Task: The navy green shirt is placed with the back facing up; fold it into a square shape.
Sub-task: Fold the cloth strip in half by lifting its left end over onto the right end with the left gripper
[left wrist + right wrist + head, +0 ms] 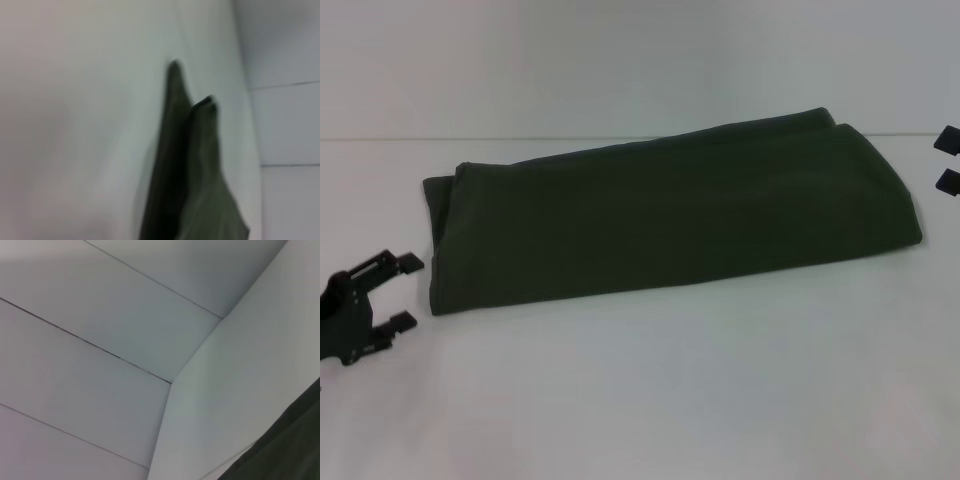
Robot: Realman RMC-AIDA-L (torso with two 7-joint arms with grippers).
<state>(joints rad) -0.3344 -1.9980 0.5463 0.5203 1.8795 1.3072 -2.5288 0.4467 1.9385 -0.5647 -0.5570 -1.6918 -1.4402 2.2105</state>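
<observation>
The left claw (408,292), black, sits low at the left edge of the plain white worktop (650,390), its two fingers spread apart and empty, pointing toward the near left corner of the cloth, close beside it but not touching.

The navy green shirt (670,215), a dark olive, soft cotton garment, lies folded into a long band in the middle of the worktop. Its long axis runs left to right, tilted so the left end sits nearer the robot and the right end climbs farther away. Two stacked layers show along the far edge and at the left end, where the folds round over. The upper face is plain; no lettering or label can be read. In the left wrist view the shirt (195,175) shows end-on as two narrow folded ridges.

The right claw (947,160) shows only as two black fingertips at the right edge, parted, holding nothing, just beyond the shirt's right end. A pale panelled wall (100,340) stands behind.
</observation>
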